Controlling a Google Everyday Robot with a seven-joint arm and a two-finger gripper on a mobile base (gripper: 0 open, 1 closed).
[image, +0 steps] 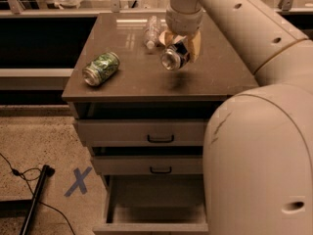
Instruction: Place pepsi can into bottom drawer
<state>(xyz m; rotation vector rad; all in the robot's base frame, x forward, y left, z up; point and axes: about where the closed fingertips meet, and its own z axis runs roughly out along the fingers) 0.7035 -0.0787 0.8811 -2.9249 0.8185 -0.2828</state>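
My gripper (179, 49) hangs over the middle of the cabinet top and is shut on the pepsi can (173, 58), a blue can with a silver end facing me. The can is held on its side, lifted off the top, with its shadow below it. The bottom drawer (155, 218) is pulled open at the foot of the cabinet and its grey inside shows nothing in it. My arm (254, 28) runs from the right foreground up and across to the gripper.
A green can (100, 68) lies on its side at the left of the cabinet top (127, 84). A clear plastic bottle (152, 31) lies at the back. Two upper drawers with black handles (160, 139) are shut. A blue X (78, 181) and a black cable mark the floor at left.
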